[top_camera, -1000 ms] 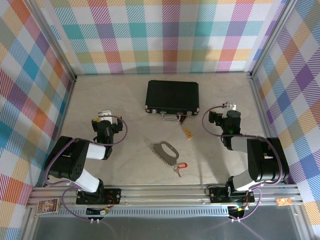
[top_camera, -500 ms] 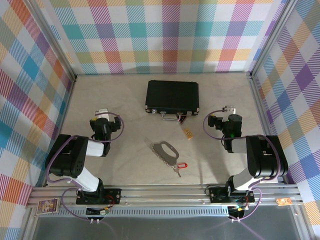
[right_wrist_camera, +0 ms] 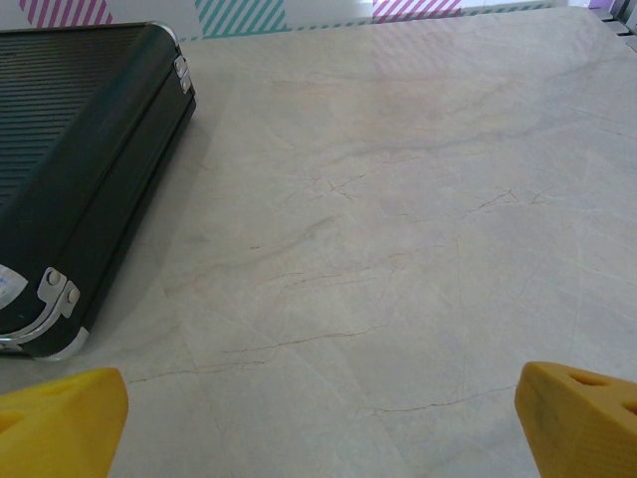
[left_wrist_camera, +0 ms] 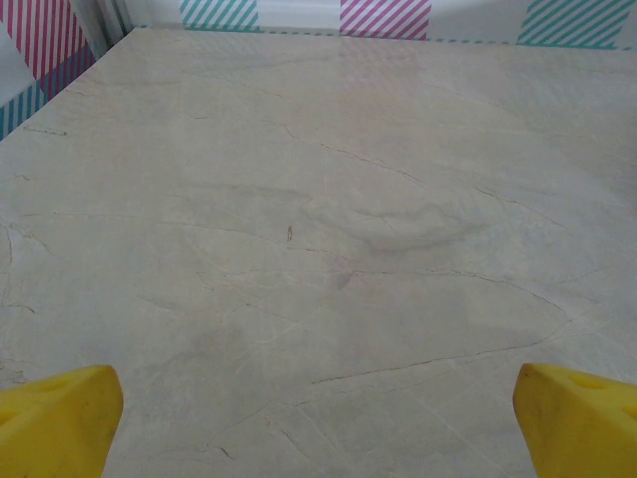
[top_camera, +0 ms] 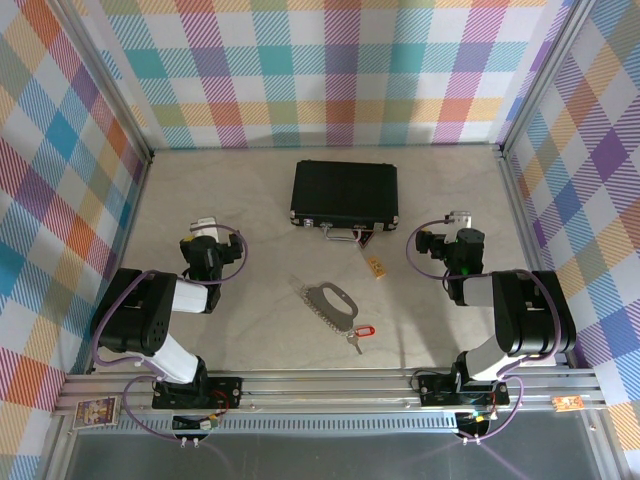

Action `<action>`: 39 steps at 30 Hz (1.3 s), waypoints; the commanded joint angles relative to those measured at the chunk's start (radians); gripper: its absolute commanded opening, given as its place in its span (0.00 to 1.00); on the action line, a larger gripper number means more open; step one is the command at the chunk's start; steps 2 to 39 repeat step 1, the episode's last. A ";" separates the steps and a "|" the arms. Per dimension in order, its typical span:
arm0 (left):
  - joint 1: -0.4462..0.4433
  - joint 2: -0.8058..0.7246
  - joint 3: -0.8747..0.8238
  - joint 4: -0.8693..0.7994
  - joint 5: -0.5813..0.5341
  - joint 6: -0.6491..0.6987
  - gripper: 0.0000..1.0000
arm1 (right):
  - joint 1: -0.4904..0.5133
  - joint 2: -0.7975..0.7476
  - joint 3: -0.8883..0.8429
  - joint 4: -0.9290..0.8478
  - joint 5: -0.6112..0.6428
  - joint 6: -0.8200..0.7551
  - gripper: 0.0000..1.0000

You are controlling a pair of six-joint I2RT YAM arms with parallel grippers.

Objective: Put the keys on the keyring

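Observation:
The keys (top_camera: 358, 334), a small silver key with a red oblong tag, lie on the table near the front centre. Just up-left of them and touching or nearly touching lies the keyring (top_camera: 330, 302), a flat grey metal oval with one toothed edge. My left gripper (top_camera: 205, 228) rests folded back at the left, well away from both. In the left wrist view its yellow fingertips (left_wrist_camera: 60, 418) stand wide apart over bare table, and the left gripper (left_wrist_camera: 318, 428) is open and empty. My right gripper (top_camera: 458, 218) is at the right, also open and empty (right_wrist_camera: 318, 423).
A black case (top_camera: 345, 193) with a metal handle lies behind the keyring, and its corner (right_wrist_camera: 80, 149) is in the right wrist view. A small yellow-orange tag (top_camera: 377, 266) lies between case and keyring. Checked walls enclose the table on three sides.
Both arms shifted slightly a second ago and have stayed still since. The keys and keyring have not moved.

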 commanded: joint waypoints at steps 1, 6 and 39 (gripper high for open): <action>0.008 0.003 0.015 -0.001 0.012 -0.013 1.00 | 0.000 -0.004 0.002 0.033 -0.015 0.001 0.99; 0.008 0.003 0.015 -0.001 0.012 -0.013 1.00 | 0.000 -0.004 0.002 0.033 -0.015 0.001 0.99; 0.008 0.003 0.015 -0.001 0.012 -0.013 1.00 | 0.000 -0.004 0.002 0.033 -0.015 0.001 0.99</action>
